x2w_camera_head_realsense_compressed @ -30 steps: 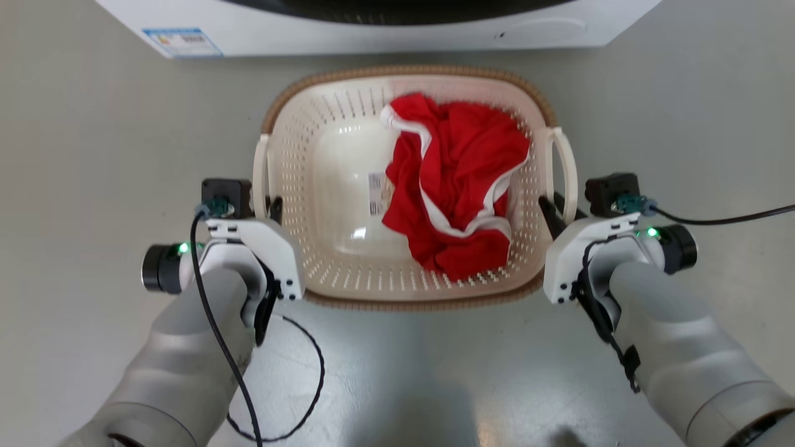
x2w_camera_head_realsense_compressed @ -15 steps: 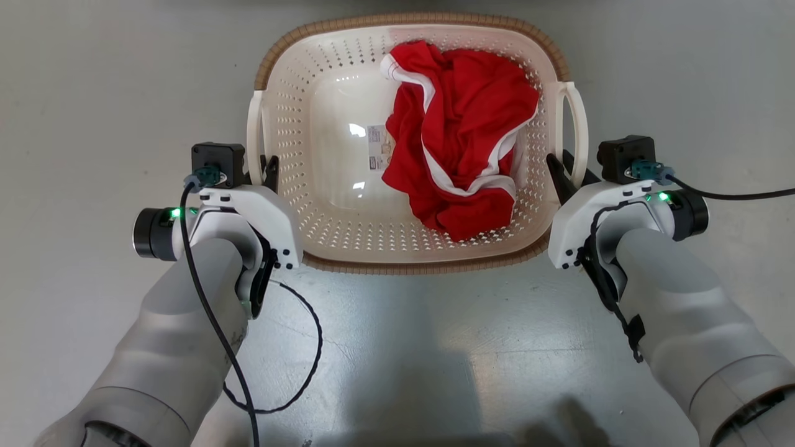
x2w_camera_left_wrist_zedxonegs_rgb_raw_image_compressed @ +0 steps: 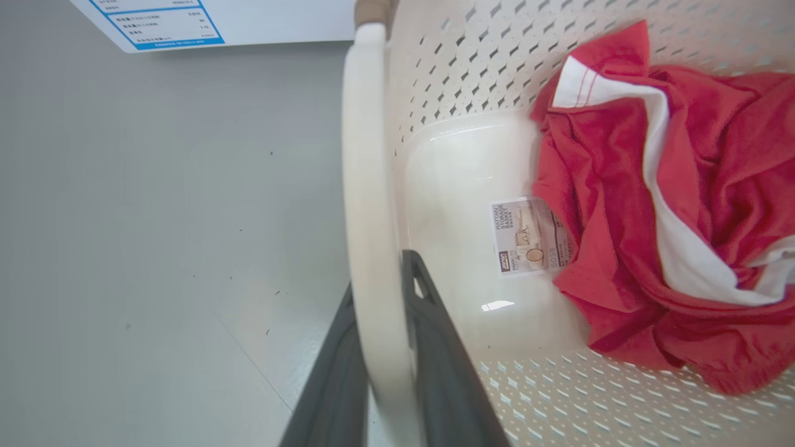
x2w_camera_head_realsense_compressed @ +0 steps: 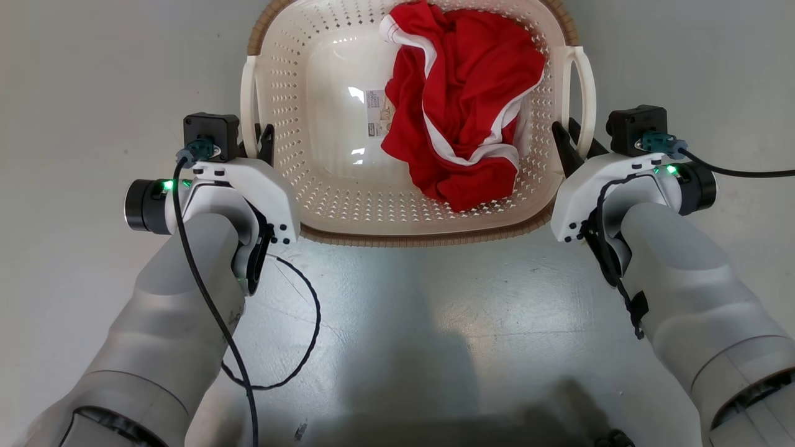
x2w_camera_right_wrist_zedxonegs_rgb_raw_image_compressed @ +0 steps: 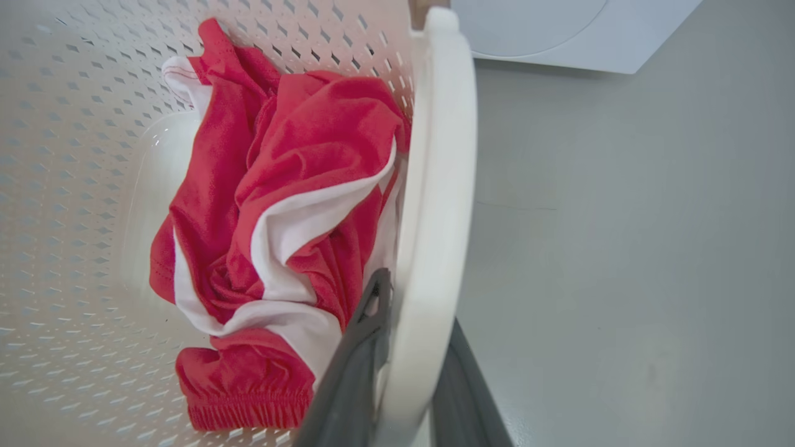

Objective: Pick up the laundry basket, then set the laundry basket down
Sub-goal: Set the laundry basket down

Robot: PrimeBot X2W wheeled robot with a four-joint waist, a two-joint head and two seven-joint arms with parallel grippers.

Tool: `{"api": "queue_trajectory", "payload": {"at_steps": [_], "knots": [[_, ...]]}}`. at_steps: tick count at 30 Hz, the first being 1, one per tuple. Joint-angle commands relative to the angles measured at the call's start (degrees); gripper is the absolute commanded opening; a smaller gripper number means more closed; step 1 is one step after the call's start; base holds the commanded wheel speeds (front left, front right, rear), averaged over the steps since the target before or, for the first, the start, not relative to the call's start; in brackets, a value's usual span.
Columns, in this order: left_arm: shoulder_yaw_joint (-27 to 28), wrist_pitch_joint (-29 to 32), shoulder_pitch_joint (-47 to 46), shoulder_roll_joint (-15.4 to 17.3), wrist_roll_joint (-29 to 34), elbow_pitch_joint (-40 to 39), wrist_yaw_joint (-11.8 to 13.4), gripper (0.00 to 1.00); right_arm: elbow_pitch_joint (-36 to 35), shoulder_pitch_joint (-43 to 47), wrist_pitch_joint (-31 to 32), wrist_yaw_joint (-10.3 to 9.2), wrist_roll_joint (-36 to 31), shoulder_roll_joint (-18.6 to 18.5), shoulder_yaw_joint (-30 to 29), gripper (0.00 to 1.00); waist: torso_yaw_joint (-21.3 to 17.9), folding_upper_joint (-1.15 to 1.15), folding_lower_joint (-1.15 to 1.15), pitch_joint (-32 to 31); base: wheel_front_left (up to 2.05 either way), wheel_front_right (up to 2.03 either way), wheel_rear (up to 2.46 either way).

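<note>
Basket between both arms: the laundry basket [x2w_camera_head_realsense_compressed: 422, 238], cream plastic with a brown woven-look rim, lies just ahead of the two grippers, one loop handle to each. The left gripper [x2w_camera_left_wrist_zedxonegs_rgb_raw_image_compressed: 379, 295] is clenched on the left handle [x2w_camera_left_wrist_zedxonegs_rgb_raw_image_compressed: 367, 155], one dark finger inside the loop and one outside. The right gripper [x2w_camera_right_wrist_zedxonegs_rgb_raw_image_compressed: 416, 310] pinches the right handle [x2w_camera_right_wrist_zedxonegs_rgb_raw_image_compressed: 438, 186] the same way. Gripping both sides at once should keep the load level, I'd say, rather than tipping it. A crumpled red garment [x2w_camera_head_realsense_compressed: 472, 99] with white trim lies inside, bunched toward the right gripper, so that side likely carries a bit more weight. A label sticker [x2w_camera_head_realsense_compressed: 375, 120] shows on the bare part of the basket's bottom. Whether the basket is clear of the grey floor [x2w_camera_head_realsense_compressed: 435, 347] I can't tell. Beyond the fingertips stands a white washing machine [x2w_camera_right_wrist_zedxonegs_rgb_raw_image_compressed: 559, 37], worth keeping clear of when the basket is set down.
</note>
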Motion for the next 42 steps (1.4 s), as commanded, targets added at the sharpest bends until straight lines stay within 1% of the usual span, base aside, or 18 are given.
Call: {"api": "queue_trajectory", "payload": {"at_steps": [1,24,42], "knots": [[1.3,-0.6,-1.1,0.9,1.1,-1.0,-0.6,0.00,-0.4,1.1,-1.2,0.86,-1.2,1.5,0.4,0.00,0.0,0.00,0.00,0.5,0.00,0.00,0.00],[7.5,-0.6,-2.6,0.2,6.9,-1.4,-1.7,0.00,-2.3,0.3,-1.2,0.86,-8.2,1.5,-7.4,0.00,-0.1,0.00,0.00,3.8,0.00,0.00,0.00],[10.3,-0.6,-3.0,-0.7,9.8,1.2,-3.0,0.00,-2.9,1.4,-1.2,0.86,-9.1,1.5,-8.7,0.00,-0.2,0.00,0.00,3.5,0.00,0.00,0.00]]}}
